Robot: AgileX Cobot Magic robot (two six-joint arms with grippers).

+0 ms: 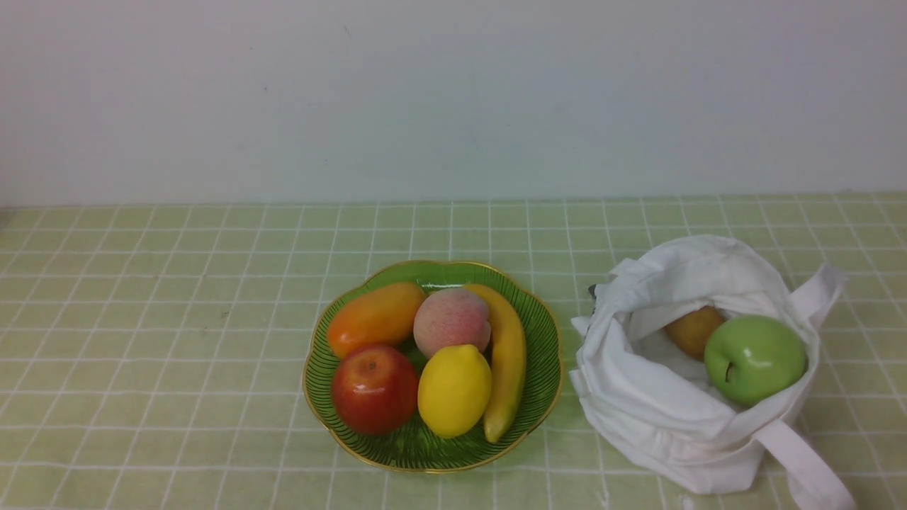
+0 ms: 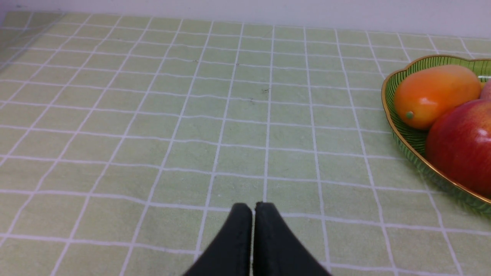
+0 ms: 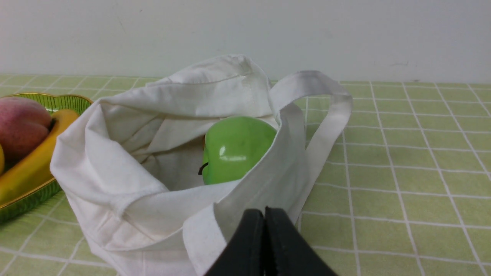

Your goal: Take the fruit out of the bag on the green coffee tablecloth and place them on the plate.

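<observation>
The white bag (image 1: 659,418) lies open on the green checked tablecloth (image 1: 142,340) at the right. In it sit the green apple (image 1: 755,358) and a golden-brown fruit (image 1: 693,330). The green plate (image 1: 545,340) left of the bag holds the yellow lemon (image 1: 454,389). Neither arm shows in the front view. My left gripper (image 2: 252,209) is shut and empty over bare cloth, left of the plate (image 2: 402,134). My right gripper (image 3: 264,214) is shut and empty just in front of the bag (image 3: 115,165), with the apple (image 3: 238,147) beyond it.
The plate also holds a red apple (image 1: 374,388), an orange mango (image 1: 375,319), a pink peach (image 1: 451,321) and a banana (image 1: 506,358). A pale wall (image 1: 453,99) rises behind the table. The bag's straps (image 1: 808,460) trail toward the front right.
</observation>
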